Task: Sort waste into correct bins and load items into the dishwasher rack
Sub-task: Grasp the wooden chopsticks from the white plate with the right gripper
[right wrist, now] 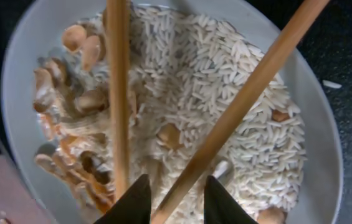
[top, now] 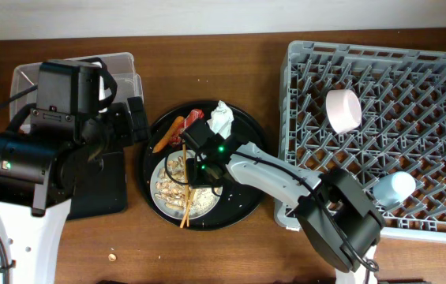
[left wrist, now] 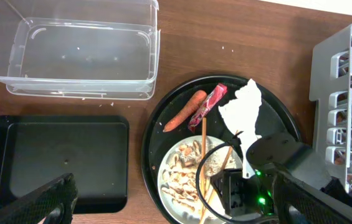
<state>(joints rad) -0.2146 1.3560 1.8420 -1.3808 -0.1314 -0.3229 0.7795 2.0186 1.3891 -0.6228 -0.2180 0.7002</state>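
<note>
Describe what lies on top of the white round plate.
On the white round plate: pale rice scraps, brownish food pieces, two thin wooden chopsticks lying across. Its middle is hidden under the food.

The right pincer (top: 196, 167) is over the white plate (top: 155, 192) and chopsticks (top: 185, 208).

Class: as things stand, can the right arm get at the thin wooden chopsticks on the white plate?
Probably yes: the right gripper hangs over the thin wooden chopsticks, its open fingers straddling one; nothing covers it, only rice beneath.
</note>
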